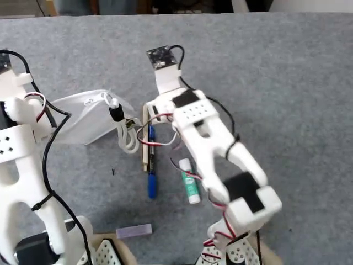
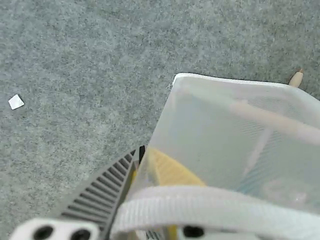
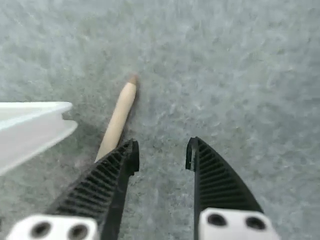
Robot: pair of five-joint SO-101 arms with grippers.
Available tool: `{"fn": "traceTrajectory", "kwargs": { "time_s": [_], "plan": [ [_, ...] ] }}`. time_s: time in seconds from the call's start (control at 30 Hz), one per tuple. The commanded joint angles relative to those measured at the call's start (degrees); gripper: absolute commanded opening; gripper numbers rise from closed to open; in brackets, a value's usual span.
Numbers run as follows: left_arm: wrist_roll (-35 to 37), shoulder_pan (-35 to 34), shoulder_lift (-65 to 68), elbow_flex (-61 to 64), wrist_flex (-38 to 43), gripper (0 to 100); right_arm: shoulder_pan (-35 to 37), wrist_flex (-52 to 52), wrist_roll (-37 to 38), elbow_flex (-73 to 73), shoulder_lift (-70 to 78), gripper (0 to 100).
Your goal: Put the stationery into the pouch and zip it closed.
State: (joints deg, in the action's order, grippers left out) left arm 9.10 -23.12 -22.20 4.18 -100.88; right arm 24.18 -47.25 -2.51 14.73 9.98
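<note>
I'd centre the right claw [image 3: 161, 155], jaws apart, over the pencil [image 3: 117, 117] before closing; the left claw [image 2: 142, 165] clamps the pouch [image 2: 225, 130] at the pencil's nine o'clock.

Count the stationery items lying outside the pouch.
4: pencil and pen beside the pouch, glue stick right of them, eraser farther off, alone. More may be hidden.

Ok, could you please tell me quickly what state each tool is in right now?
Left tool: closed on the pouch.
Right tool: open, holding nothing; the pencil lies just beside it.
</note>
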Motion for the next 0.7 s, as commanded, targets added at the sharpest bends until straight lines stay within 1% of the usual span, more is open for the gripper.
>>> {"fn": "traceTrajectory", "kwargs": {
  "time_s": [0.0,0.23,0.67],
  "plan": [
    [0.26,-1.27,1.58,-0.04,-0.26,3,1.49,-2.81,-0.53,-8.75,5.32,16.9],
    [0.26,-1.27,1.58,-0.04,-0.26,3,4.92,-10.81,-0.62,-25.98,18.86,16.9],
    [0.26,-1.27,1.58,-0.04,-0.26,3,5.10,-25.49,-0.62,-54.02,39.69,16.9]
  ]
}}
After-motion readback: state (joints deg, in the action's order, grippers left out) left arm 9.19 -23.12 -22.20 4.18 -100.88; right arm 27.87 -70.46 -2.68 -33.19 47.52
